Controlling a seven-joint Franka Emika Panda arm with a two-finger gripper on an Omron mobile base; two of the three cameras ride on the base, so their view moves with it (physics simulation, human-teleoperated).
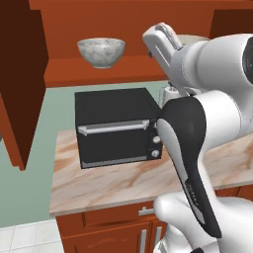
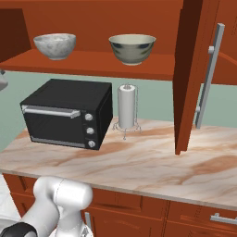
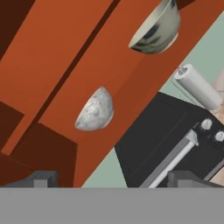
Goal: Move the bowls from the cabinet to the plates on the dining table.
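marble bowl (image 3: pixel 94 111) — upright on cabinet (image 2: pixel 92 62) shelf, ahead of open jaws | cream-grey ceramic bowl (image 3: pixel 157 28) — upright, farther beyond

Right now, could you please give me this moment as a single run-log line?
gripper: open, empty | marble bowl: on cabinet shelf | ceramic bowl: on shelf | cabinet door: open | step: approaching bowls

A speckled, marble-like finish is shown by one bowl (image 2: pixel 55 45); a glossy cream-grey ceramic by the other bowl (image 2: pixel 132 48). Reddish wood is seen on the cabinet (image 2: pixel 92 62).
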